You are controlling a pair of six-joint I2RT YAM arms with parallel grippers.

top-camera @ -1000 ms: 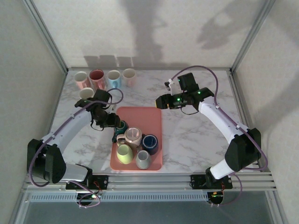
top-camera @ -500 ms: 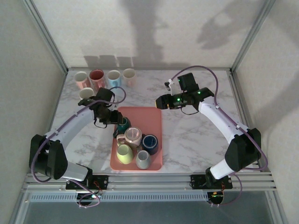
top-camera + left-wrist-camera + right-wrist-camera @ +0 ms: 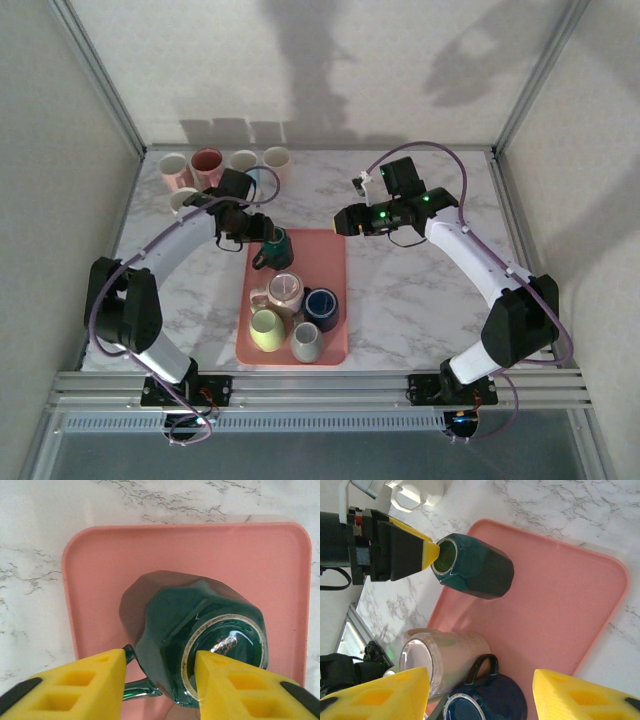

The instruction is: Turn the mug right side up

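Observation:
The dark green mug [image 3: 272,247] stands upside down on the far left part of the pink tray [image 3: 325,250]. My left gripper [image 3: 256,236] is opening over it. In the left wrist view the mug [image 3: 200,645] shows its foot ring to the camera, its handle by the left finger, and the gripper's fingers are apart near the base. The right wrist view shows the mug [image 3: 475,572] on the tray [image 3: 560,605], casting a shadow. My right gripper [image 3: 340,220] hovers open over the tray's far right edge, holding nothing.
On the near half of the tray are a pinkish mug upside down, a navy mug [image 3: 322,306], a yellow-green mug [image 3: 266,328] and a grey mug [image 3: 306,342]. Several upright mugs [image 3: 208,165] stand in a row at the back left.
My left gripper has carried the green mug away from the cluster toward the far end of the tray. The right arm has stayed still.

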